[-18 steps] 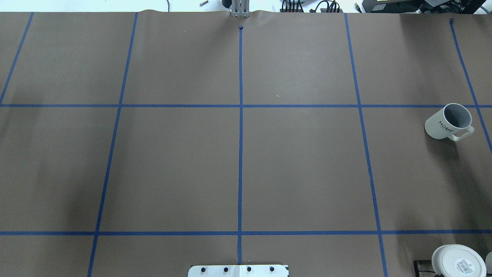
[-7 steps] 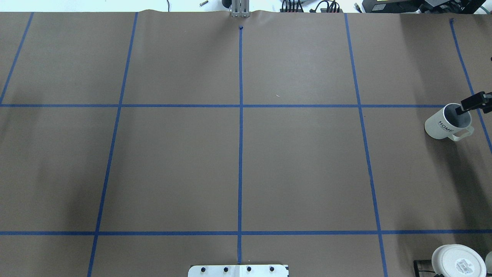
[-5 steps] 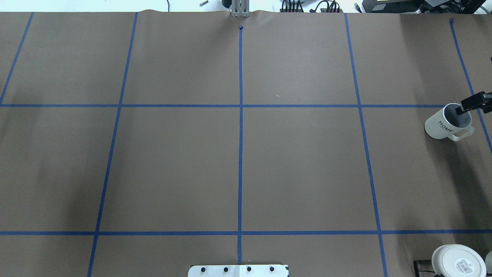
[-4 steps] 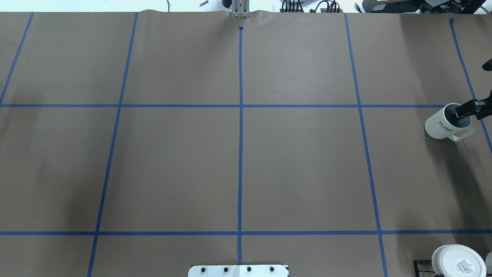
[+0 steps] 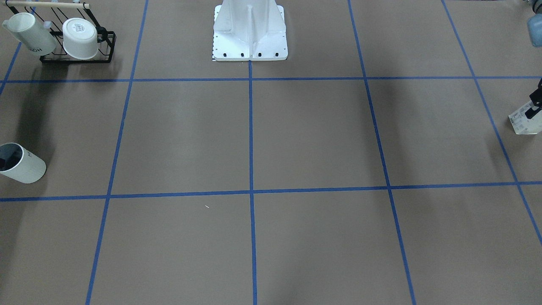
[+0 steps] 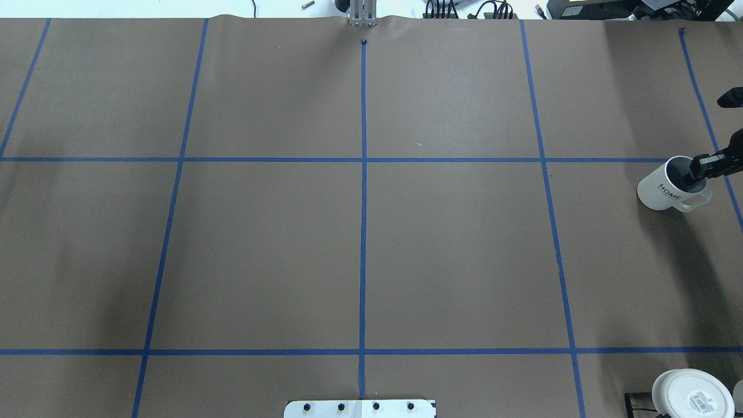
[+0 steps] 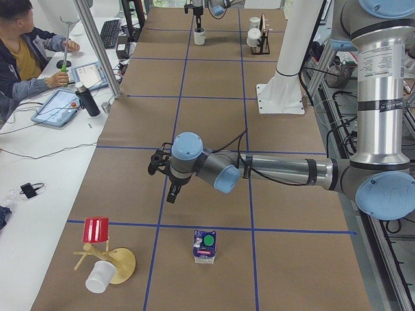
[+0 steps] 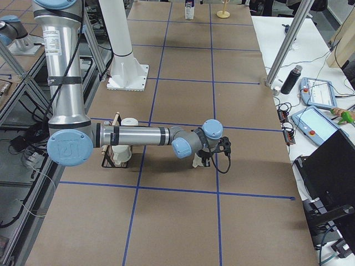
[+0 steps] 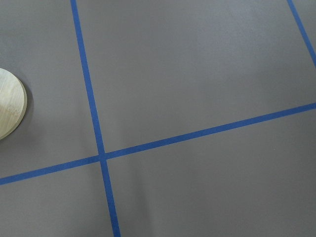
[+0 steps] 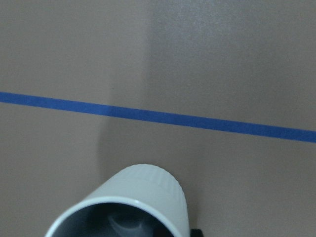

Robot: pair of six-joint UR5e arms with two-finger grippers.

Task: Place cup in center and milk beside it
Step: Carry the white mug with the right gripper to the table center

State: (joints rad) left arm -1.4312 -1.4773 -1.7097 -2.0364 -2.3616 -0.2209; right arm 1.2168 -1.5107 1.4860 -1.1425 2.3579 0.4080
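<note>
So the cup (image 6: 667,188) is sitting way out by the right-end edge of the counter, well apart from the center (image 6: 364,159) cross. The right gripper (image 6: 709,165) has one finger (image 6: 698,169) dipped inside the rim. The other finger is cut off by the frame, but I think it's clamped on the cup wall. The milk (image 7: 205,248) stands upright near the left-end edge. The left gripper (image 7: 173,192) hangs above the counter near it, not touching. Can't tell if its jaws are apart or together. A wire rack (image 5: 76,61) with two mugs sits in the robot-side right corner.
</note>
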